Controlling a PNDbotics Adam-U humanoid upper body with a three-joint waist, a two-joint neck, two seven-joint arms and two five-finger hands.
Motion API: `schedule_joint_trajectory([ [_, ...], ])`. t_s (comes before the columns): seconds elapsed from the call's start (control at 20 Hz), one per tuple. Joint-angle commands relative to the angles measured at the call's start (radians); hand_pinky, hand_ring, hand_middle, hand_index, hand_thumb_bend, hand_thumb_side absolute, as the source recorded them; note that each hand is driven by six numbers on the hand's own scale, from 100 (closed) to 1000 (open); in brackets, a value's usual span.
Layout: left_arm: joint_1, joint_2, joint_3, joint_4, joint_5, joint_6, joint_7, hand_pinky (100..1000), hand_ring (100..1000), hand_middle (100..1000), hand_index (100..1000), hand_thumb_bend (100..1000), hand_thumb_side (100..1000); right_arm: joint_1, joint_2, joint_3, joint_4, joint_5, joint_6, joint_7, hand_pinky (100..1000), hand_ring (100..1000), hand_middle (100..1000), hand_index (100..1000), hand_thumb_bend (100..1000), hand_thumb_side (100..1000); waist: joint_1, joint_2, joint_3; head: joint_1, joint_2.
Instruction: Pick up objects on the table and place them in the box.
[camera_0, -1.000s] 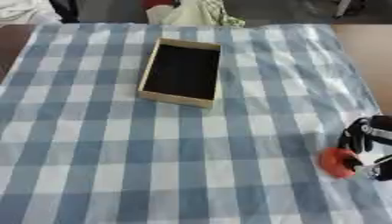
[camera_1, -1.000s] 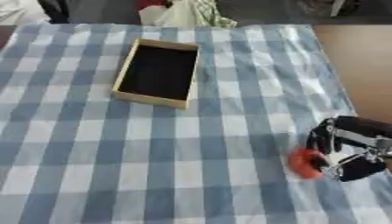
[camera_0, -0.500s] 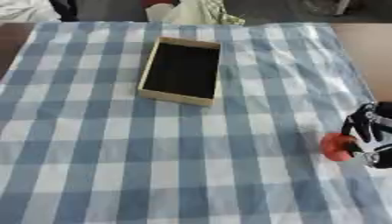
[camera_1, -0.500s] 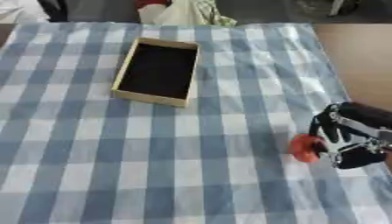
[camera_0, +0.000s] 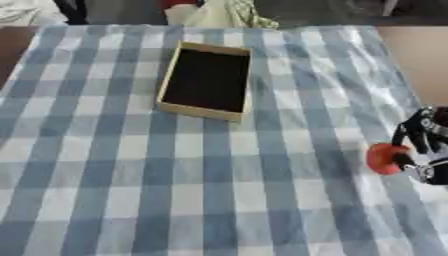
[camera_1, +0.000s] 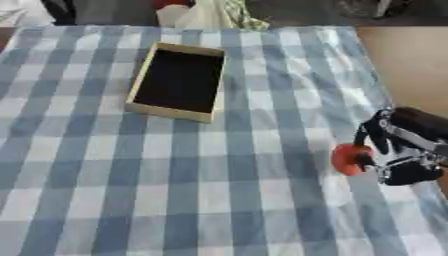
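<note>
A shallow tan box (camera_0: 206, 81) with a black inside lies open on the blue and white checked tablecloth (camera_0: 175, 190), toward the far middle. At the table's right edge my right hand (camera_1: 398, 147) has its fingers and thumb curled round a small round red object (camera_1: 348, 159), held just above the cloth. The box is far to the hand's left and further back. My left hand shows in neither view.
Beyond the far edge lie a pale cloth or bag (camera_0: 219, 12) and something red (camera_0: 175, 3). Bare brown table (camera_0: 420, 55) shows to the right of the tablecloth.
My right hand has carried the red object up the picture along the right edge, a little further from me. The box has stayed where it was.
</note>
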Motion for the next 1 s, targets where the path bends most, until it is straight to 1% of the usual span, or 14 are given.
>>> schedule_joint_trajectory([
  [0.05,-0.006,0.019,0.005,-0.014,-0.003,-0.001,-0.003,738,754,699,818,545,658,-0.044,-0.062,-0.025,-0.035,0.018,0.006,0.01,365,459,304,468,165,100,-0.003,-0.019,0.0,-0.001,0.004],
  [0.15,-0.006,0.019,0.005,-0.014,-0.003,-0.001,-0.004,738,754,700,818,545,658,-0.083,-0.071,-0.021,-0.044,0.032,0.004,0.024,372,479,308,485,184,100,-0.004,-0.019,0.003,-0.003,0.003],
  [0.35,-0.008,0.02,0.003,-0.014,-0.001,-0.001,-0.006,738,754,700,818,543,657,-0.176,-0.08,0.005,-0.052,0.035,-0.001,0.061,380,482,313,486,210,100,-0.007,-0.019,0.012,-0.008,0.001],
  [0.55,-0.01,0.019,0.0,-0.014,0.001,-0.001,-0.009,738,754,700,818,545,658,-0.284,-0.06,0.029,-0.037,0.044,-0.005,0.089,385,482,315,486,234,100,-0.009,-0.019,0.02,-0.013,-0.003],
  [0.65,-0.011,0.019,0.0,-0.014,0.002,-0.001,-0.01,738,754,700,818,545,658,-0.345,-0.039,0.043,-0.019,0.055,-0.009,0.102,388,483,317,487,238,100,-0.01,-0.018,0.024,-0.016,-0.005],
  [0.7,-0.011,0.019,-0.001,-0.014,0.003,-0.001,-0.011,738,754,700,818,545,658,-0.376,-0.027,0.05,-0.008,0.061,-0.013,0.109,389,483,318,488,168,100,-0.01,-0.018,0.026,-0.018,-0.005],
  [0.75,-0.012,0.018,-0.001,-0.014,0.003,-0.001,-0.011,738,754,700,818,545,658,-0.408,-0.012,0.058,0.004,0.068,-0.017,0.115,389,483,318,487,245,100,-0.01,-0.018,0.028,-0.02,-0.006],
  [0.95,-0.016,0.016,-0.003,-0.014,0.007,-0.002,-0.014,738,754,701,818,545,658,-0.553,0.067,0.096,0.085,0.109,-0.04,0.141,391,483,318,488,263,100,-0.007,-0.018,0.035,-0.03,-0.01],
  [1.0,-0.017,0.016,-0.003,-0.014,0.007,-0.002,-0.014,738,754,701,818,544,658,-0.588,0.091,0.104,0.108,0.127,-0.055,0.145,391,483,318,488,260,100,-0.006,-0.018,0.036,-0.032,-0.011],
])
